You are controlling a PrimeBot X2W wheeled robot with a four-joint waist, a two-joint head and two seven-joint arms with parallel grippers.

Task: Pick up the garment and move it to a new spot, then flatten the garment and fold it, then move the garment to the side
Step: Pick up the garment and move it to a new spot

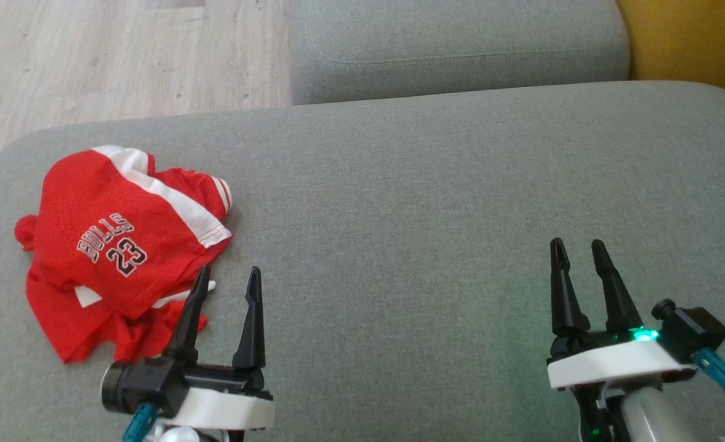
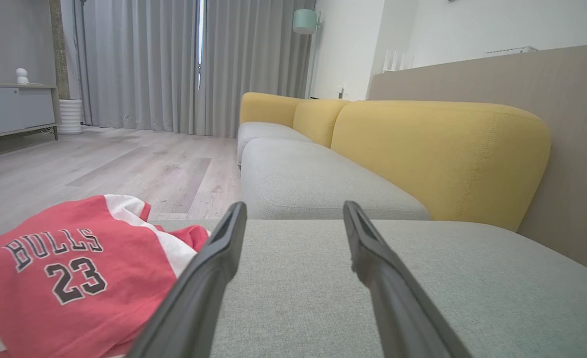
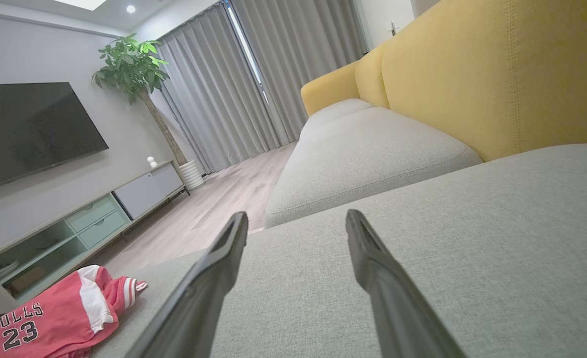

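The garment is a red jersey with white stripes and "BULLS 23" printed on it, lying crumpled at the left end of the grey sofa seat. It lies low at the left in the left wrist view and small at the bottom left in the right wrist view. My left gripper stands open just right of the jersey's near edge, its left finger over the cloth's rim, nothing between the fingers. My right gripper is open over bare cushion far to the right.
A second grey seat cushion lies beyond the first. Yellow backrests run along the right side. Wooden floor lies past the seat's far left edge. A TV cabinet and a potted plant stand across the room.
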